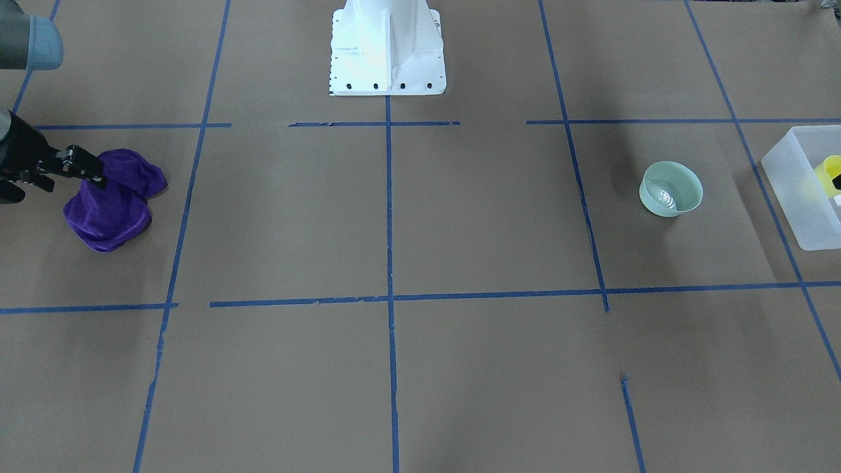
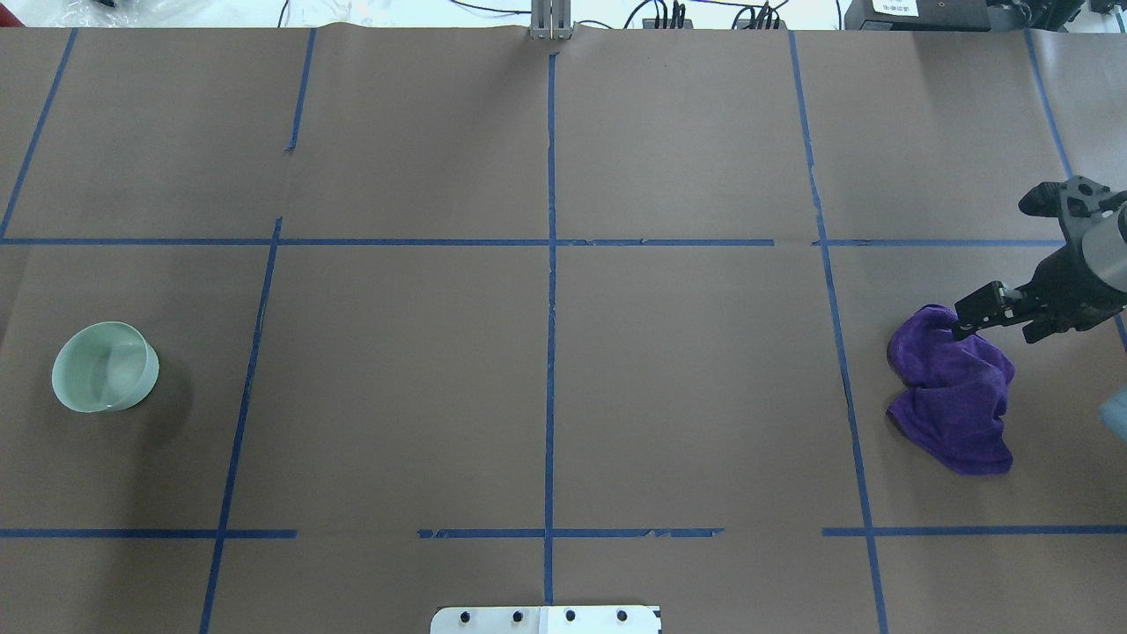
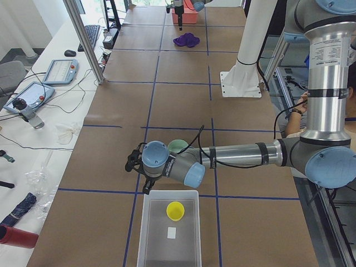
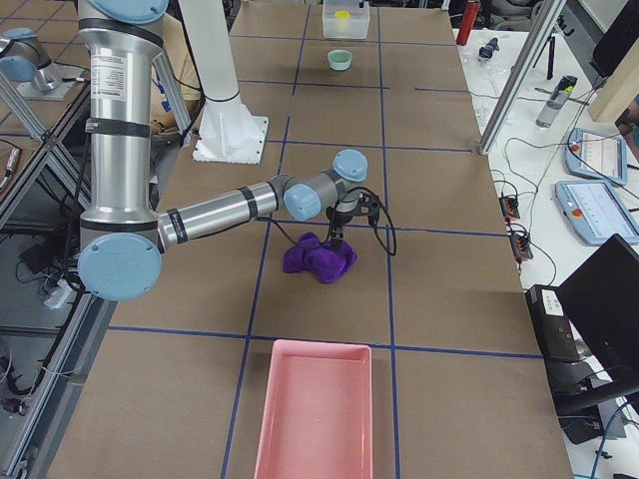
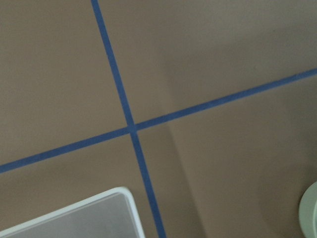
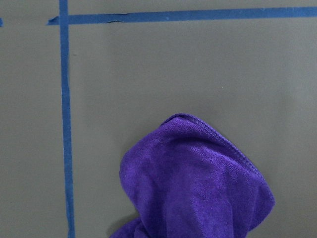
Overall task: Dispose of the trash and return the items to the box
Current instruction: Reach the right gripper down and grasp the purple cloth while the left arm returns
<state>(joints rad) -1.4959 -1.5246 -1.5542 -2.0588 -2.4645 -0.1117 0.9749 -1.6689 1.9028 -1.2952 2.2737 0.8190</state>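
The purple cloth lies crumpled on the table, also in the overhead view and the right wrist view. My right gripper is above the cloth, fingers wide open and not holding it. The mint-green bowl stands upright and empty. The yellow cup stands in the translucent box. My left gripper hangs just beyond the box's far corner, beside the bowl; I cannot tell if it is open.
The white robot base stands at the table's middle back edge. A pink tray sits at the table's end past the cloth. Blue tape lines cross the brown table. The box corner and bowl rim show in the left wrist view.
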